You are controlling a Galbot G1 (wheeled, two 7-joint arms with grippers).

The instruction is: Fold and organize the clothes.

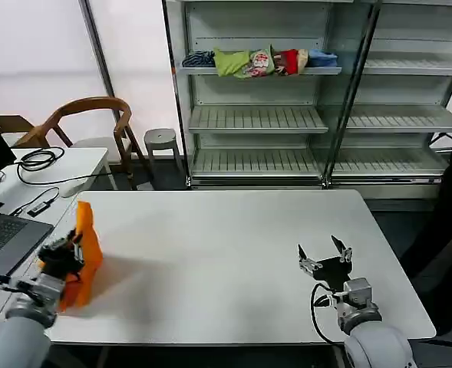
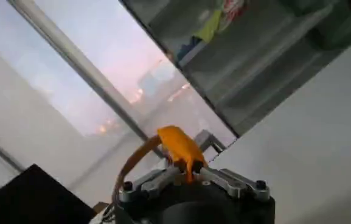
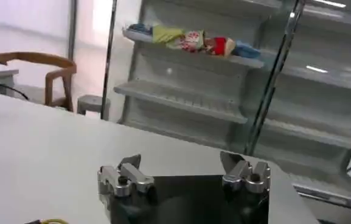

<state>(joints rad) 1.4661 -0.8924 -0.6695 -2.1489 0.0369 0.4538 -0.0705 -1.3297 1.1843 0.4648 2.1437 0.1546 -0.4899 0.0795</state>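
Orange T-shirt [image 1: 86,257] hangs pinched in left gripper [image 1: 63,253]; right gripper [image 1: 325,257] spread empty.

Bright orange T-shirt [image 1: 85,253], plain where visible. White tabletop [image 1: 226,253]. Black-and-silver left gripper [image 1: 63,253] and right gripper [image 1: 325,257]. Green, red, blue folded garments [image 1: 260,61] on pale grey shelf [image 1: 260,72]. Brown wooden chair [image 1: 87,123].

My head camera looks forward and down over the white table [image 1: 226,253] toward the shelving [image 1: 318,115] behind it. Each wrist camera sits close behind its own fingers, aimed low across the tabletop; all three views share the shelf's folded garments [image 3: 190,41].
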